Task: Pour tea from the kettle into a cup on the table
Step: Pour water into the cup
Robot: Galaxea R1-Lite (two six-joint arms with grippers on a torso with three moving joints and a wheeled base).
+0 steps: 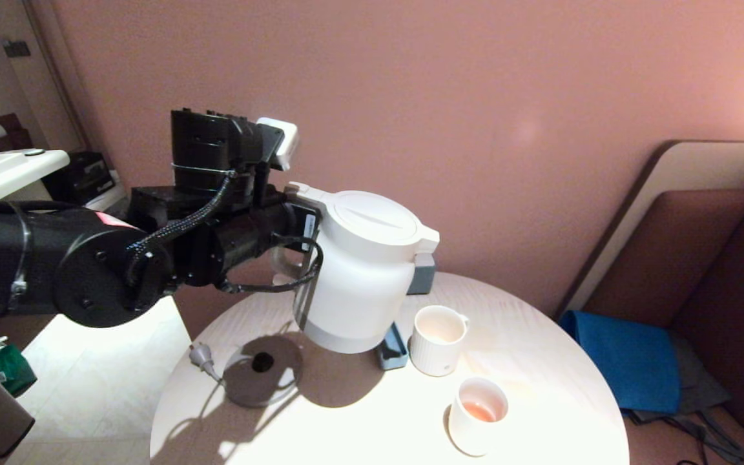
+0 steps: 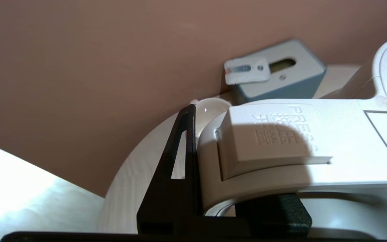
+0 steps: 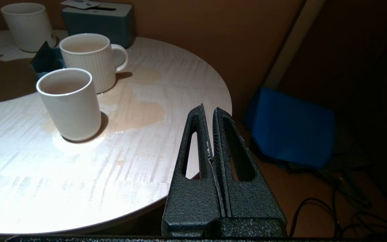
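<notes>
The cream-white kettle [image 1: 362, 271] hangs in the air over the round table [image 1: 346, 426], almost upright, with its spout toward the right. My left gripper [image 1: 288, 226] is shut on its handle [image 2: 264, 141]; one black finger [image 2: 185, 144] presses the handle's side. The ribbed white cup [image 1: 438, 339] with a loop handle stands just right of the kettle and below its spout. No stream leaves the spout. Pale orange tea [image 1: 479, 411] lies in a smooth white cup [image 1: 477, 413] nearer the front. My right gripper [image 3: 209, 111] is shut and empty, off the table's edge.
The grey kettle base [image 1: 261, 378] with its plug lies left on the table. A grey tissue box [image 1: 422, 274] stands behind the kettle, with a small blue holder [image 1: 391, 352] under it. A ribbed tumbler [image 3: 29, 27] stands further back. Spilled liquid [image 3: 136, 111] wets the table. A blue cloth [image 1: 630, 355] lies on the seat at right.
</notes>
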